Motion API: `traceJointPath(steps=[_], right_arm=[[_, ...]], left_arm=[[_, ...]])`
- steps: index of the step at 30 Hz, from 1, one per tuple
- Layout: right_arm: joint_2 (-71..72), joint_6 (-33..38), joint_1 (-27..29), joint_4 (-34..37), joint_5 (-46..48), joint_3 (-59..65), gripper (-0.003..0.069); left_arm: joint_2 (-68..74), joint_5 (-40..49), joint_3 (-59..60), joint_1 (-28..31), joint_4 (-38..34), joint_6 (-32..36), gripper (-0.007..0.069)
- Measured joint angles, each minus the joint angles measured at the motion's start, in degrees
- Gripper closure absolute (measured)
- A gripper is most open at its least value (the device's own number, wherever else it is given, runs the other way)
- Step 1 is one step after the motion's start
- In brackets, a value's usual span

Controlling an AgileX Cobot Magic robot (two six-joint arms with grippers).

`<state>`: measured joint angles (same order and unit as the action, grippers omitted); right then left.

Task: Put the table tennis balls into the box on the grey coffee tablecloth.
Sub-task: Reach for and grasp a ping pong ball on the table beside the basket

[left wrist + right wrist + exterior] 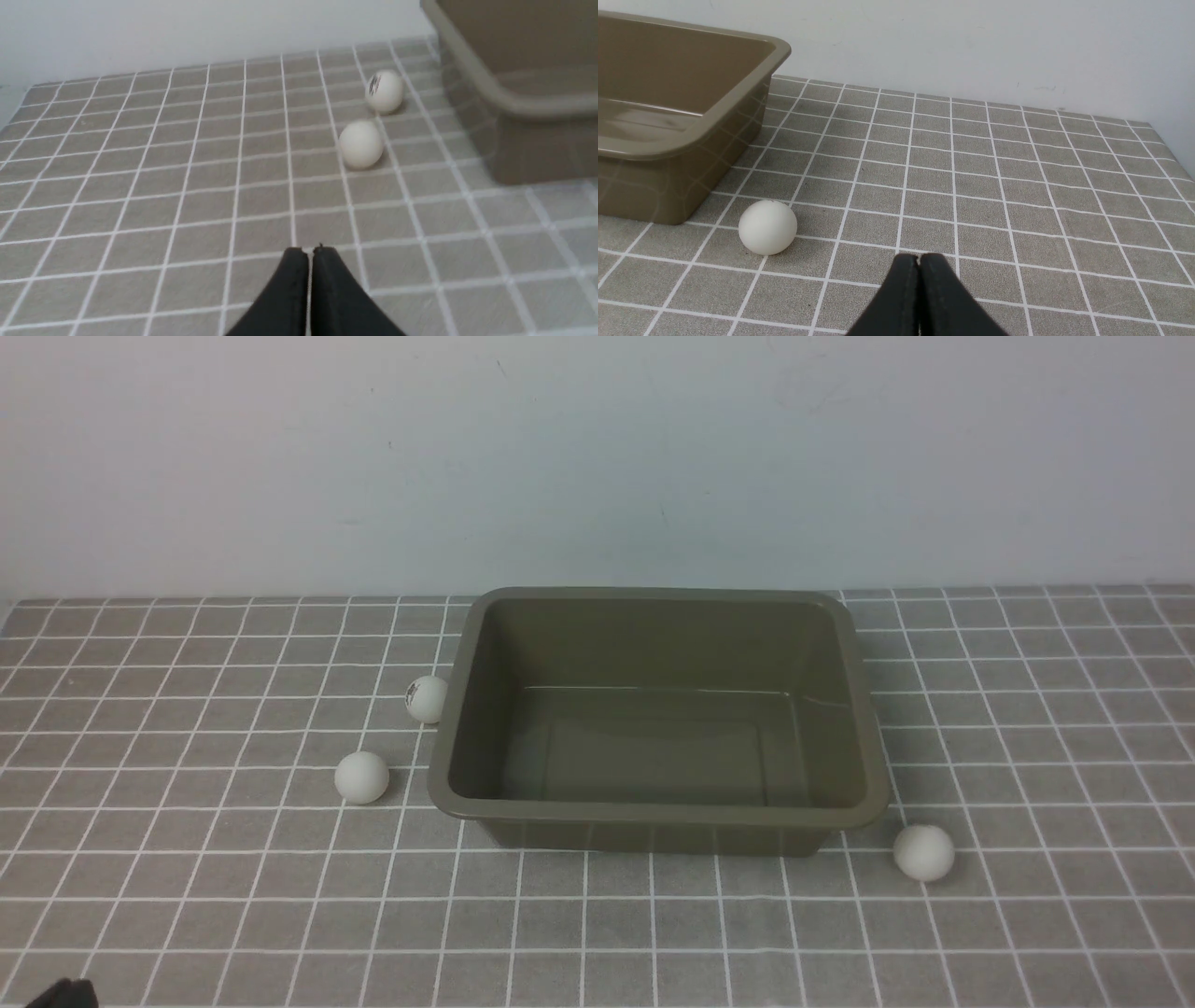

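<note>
Jaws on both arms are sitting pressed together with nothing between them. The left gripper [309,252] is hanging low over the grey coffee tablecloth [140,186], and the right gripper [919,259] is doing the same on its own side. Nearest the right gripper, one plain ball [767,227] is resting just beside the near right corner of the box [653,814]. Farther out from the left gripper, a second plain ball [360,143] and a marked ball [384,91] are lying left of the box, the marked one just beside its left wall. All three are lying on the cloth and the box is holding nothing, so by my reading the task is only starting, with every ball left to move.
</note>
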<state>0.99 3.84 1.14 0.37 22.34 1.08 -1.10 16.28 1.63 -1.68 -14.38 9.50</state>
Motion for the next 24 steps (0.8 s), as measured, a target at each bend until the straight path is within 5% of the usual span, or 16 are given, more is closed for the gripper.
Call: traceJointPath(steps=[6, 9, 14, 18, 24], right_arm=[[0.0, -0.81, 0.0, 1.7, -1.4, 0.19, 0.0673], [0.0, -3.85, 0.0, 9.32, -4.8, 0.5, 0.0673], [0.0, -13.98, 0.0, 32.75, -17.81, 0.5, 0.0673], [0.0, -13.61, 0.0, 39.08, -20.98, 0.5, 0.0673], [0.0, -11.98, -0.12, 41.89, -20.31, -0.18, 0.0673]], left_arm=[[0.0, -11.28, 0.02, 0.0, -19.77, -5.0, 0.0629], [0.0, -15.91, 0.07, 0.0, -26.77, -5.42, 0.0629], [0.0, -27.95, -1.85, 0.0, -38.01, -5.82, 0.0629], [0.96, -24.86, -8.51, 0.0, -36.88, -2.2, 0.0629], [21.43, -0.96, -26.64, 0.0, -32.03, 6.99, 0.0629]])
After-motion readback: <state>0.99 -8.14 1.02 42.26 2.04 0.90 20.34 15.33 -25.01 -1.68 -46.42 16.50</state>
